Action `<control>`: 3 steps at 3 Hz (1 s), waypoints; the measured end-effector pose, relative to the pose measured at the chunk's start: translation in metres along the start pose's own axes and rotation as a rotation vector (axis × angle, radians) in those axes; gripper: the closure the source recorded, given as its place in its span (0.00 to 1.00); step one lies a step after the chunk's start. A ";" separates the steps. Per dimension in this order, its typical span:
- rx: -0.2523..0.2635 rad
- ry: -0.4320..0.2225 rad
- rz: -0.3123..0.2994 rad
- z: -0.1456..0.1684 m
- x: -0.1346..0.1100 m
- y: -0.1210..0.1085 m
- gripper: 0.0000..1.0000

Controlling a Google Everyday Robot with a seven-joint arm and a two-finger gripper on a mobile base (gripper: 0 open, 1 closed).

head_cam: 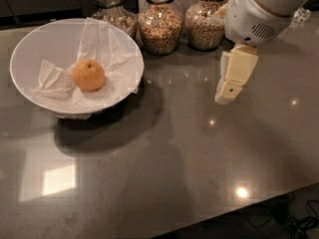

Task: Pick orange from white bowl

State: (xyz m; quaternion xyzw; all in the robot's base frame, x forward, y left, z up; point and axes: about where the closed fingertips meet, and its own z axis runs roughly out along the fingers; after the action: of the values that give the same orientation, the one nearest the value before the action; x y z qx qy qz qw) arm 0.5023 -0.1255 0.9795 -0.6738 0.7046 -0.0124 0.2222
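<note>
Approach step. Gripper over counter, open and empty. Orange in bowl well left of it; next, reaching across.

The gripper, at upper right above the counter, is cream and blocky with a small green dot; its rounded white wrist has a slotted vent.
</note>
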 end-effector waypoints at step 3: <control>-0.018 -0.111 -0.141 -0.010 -0.077 -0.010 0.00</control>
State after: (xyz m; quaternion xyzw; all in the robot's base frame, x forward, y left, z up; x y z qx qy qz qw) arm 0.5082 -0.0558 1.0140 -0.7233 0.6421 0.0158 0.2535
